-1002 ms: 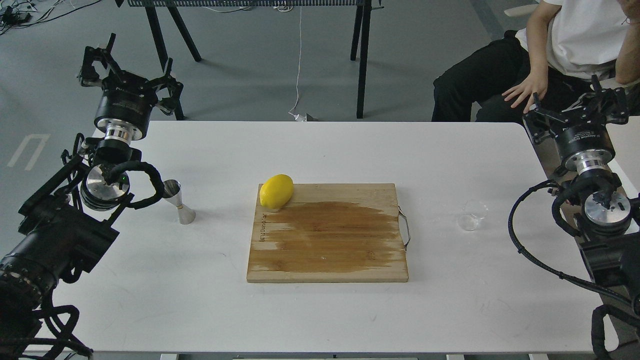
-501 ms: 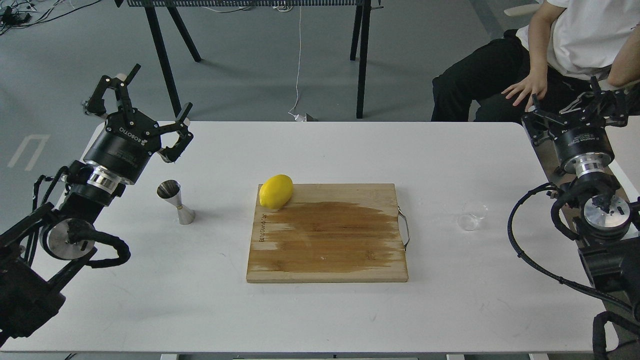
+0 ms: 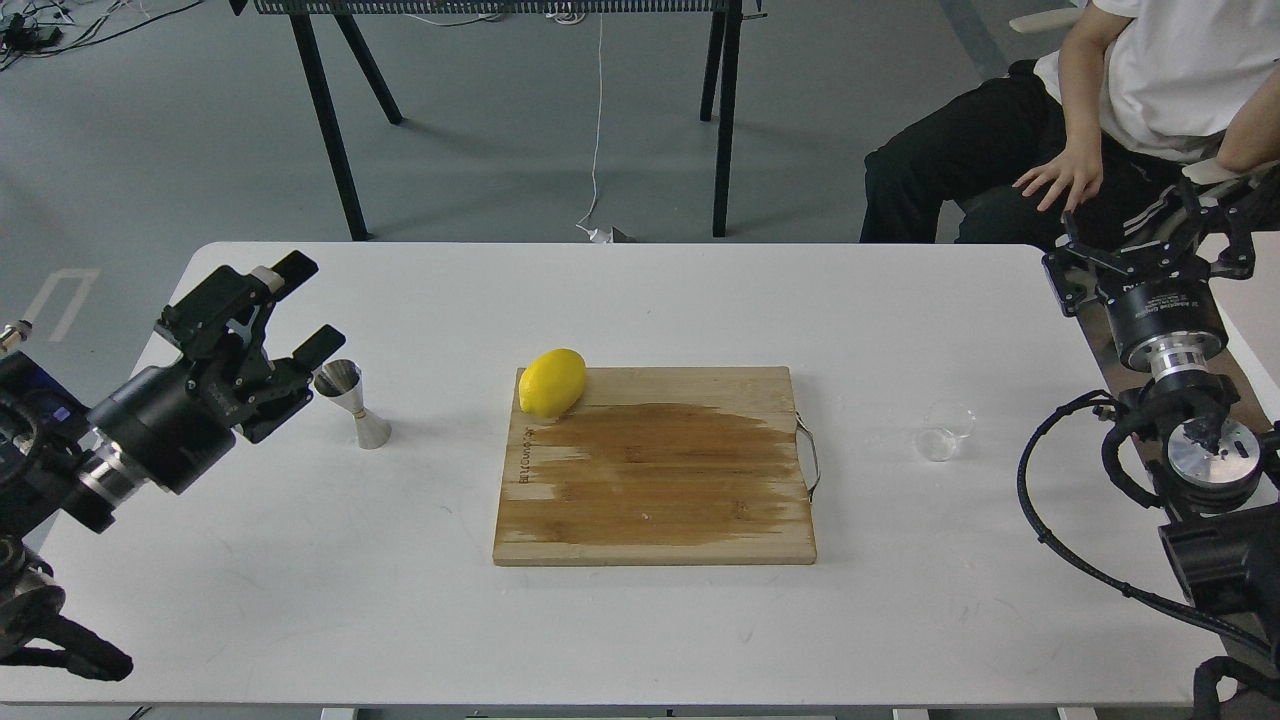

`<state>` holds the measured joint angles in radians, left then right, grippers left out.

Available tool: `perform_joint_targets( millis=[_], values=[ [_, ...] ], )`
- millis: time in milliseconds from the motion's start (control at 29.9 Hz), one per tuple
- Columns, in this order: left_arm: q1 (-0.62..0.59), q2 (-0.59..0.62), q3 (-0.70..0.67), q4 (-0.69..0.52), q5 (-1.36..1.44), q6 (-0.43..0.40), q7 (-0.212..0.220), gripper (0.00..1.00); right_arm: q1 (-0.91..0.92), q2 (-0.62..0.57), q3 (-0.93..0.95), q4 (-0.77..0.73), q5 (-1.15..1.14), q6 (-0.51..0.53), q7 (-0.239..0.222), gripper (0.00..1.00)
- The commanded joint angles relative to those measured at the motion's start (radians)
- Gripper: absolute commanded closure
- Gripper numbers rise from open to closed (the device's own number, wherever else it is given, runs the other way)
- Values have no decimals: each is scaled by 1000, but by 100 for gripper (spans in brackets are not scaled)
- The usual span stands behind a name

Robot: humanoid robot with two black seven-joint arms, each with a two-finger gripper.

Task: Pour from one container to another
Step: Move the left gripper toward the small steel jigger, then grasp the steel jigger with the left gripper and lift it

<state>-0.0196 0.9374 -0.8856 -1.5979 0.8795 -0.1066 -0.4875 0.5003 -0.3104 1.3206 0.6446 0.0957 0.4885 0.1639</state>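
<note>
A small clear glass cup stands on the white table at the right, just past the cutting board's wire handle. The steel hourglass jigger stands upright at the left. My left gripper is open, its fingers pointing right and up, just left of the jigger's rim and apart from it. My right gripper is open at the table's far right edge, well behind and to the right of the glass cup, holding nothing.
A wooden cutting board with a dark wet patch lies mid-table, a yellow lemon on its far left corner. A seated person is behind the right gripper. Black table legs stand beyond the far edge.
My left arm has swung down and forward, bringing its open gripper from behind the table's far left corner to just beside the jigger. The right gripper sank slightly.
</note>
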Motion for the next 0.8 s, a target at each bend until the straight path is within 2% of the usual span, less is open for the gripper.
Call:
perform_joint_targets(
  millis=[0,134,234,501,768],
  values=[
    [79,-2,13,10,298,132,-1,1,0,-9,0,0,-1,0,0,0],
    [113,-22,54,104,563,394,-1,2,-6,-12,-1,-2,-1,0,0,0],
    [78,-70,92,223,662,511,47,2,-9,-12,-3,0,-1,0,0,0],
    [-98,-281,114,611,923,539,50,7,-8,-10,-3,0,-1,0,0,0],
    [-207,-411,122,794,1023,544,52,12,-8,-12,-4,1,-1,0,0,0]
  ],
)
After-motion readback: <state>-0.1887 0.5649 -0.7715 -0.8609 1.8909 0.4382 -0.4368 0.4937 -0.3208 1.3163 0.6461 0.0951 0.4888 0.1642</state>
